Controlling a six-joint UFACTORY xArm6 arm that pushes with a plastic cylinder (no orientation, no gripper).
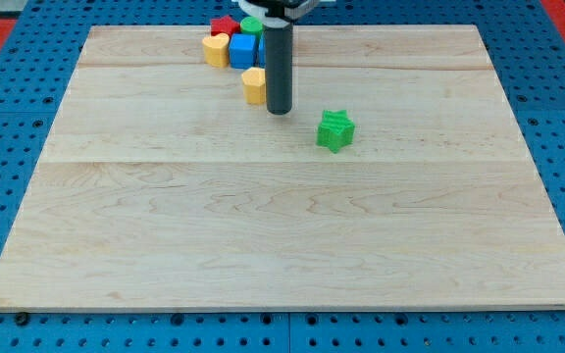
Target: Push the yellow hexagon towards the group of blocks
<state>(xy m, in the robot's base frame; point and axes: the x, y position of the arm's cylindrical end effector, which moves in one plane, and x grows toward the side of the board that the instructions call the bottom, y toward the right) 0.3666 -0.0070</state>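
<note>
The yellow hexagon [254, 85] sits near the view's top, just below a group of blocks. My tip [279, 109] is right beside the hexagon, on its right and slightly lower, touching or nearly touching it. The group holds a yellow block [216, 48], a blue cube [241, 51], a red block [224, 25] and a green block [251, 25]; the rod hides part of the group's right side.
A green star-shaped block [335, 129] lies alone to the right of and below my tip. The wooden board [282, 235] rests on a blue perforated table [8, 118].
</note>
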